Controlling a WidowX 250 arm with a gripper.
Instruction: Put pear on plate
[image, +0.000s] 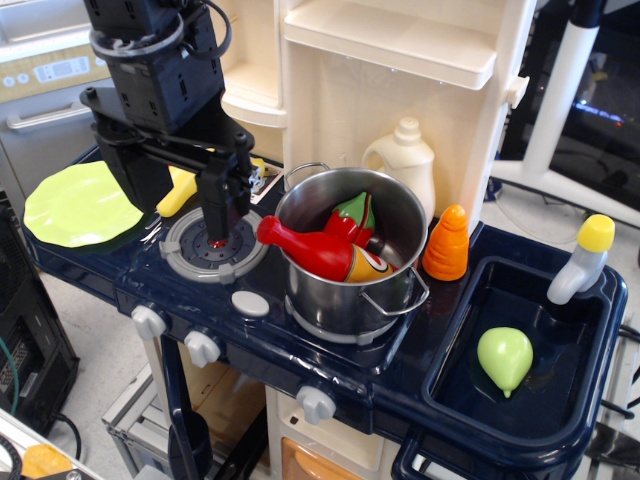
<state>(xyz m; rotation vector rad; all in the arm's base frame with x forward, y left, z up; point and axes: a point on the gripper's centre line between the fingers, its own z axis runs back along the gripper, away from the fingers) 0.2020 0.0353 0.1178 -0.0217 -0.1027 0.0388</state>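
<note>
The light-green pear (505, 358) lies in the dark-blue sink basin (560, 400) at the right end of the toy kitchen, pointed tip toward the front. The lime plate (80, 205) lies flat at the far left end of the counter, with nothing on it. My black gripper (219, 232) hangs fingers-down over the grey round stove burner (190, 255), between plate and pot and far left of the pear. Its fingers are fully open and hold nothing.
A steel pot (350, 250) holding a red bottle (315, 250) and other toys stands between gripper and sink. An orange cone-shaped toy (447, 243), a white jug (403, 160) and the faucet (585, 258) stand behind. A yellow banana (178, 192) lies behind the gripper.
</note>
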